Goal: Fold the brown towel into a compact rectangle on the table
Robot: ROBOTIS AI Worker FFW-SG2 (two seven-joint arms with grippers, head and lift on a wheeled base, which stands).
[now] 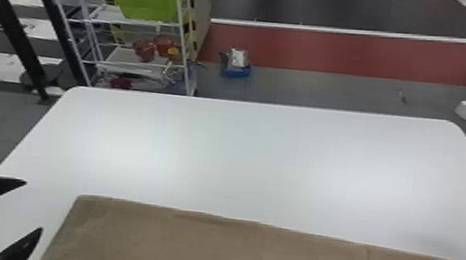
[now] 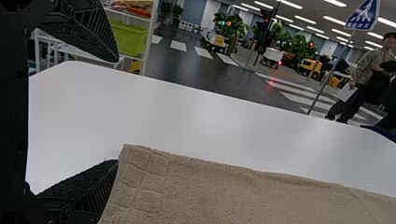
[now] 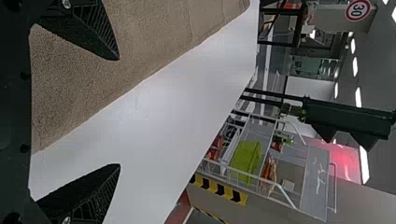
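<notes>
Brown towel (image 1: pixel 256 254), likely limp, wants pinching at corners facing the far edge of the table (image 1: pixel 241 161), left gripper (image 1: pixel 34 206) and right gripper (image 3: pixel 119 112) spread.

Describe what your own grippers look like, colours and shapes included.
The left gripper and right gripper look alike: matt black, each with two wedge-shaped fingers tapering to a point. The fingers have rows of fine ridges along the side and grainy inner faces. Light metallic screw heads sit at the right one's finger bases. I can't make out any cables or coloured markings on them.
</notes>
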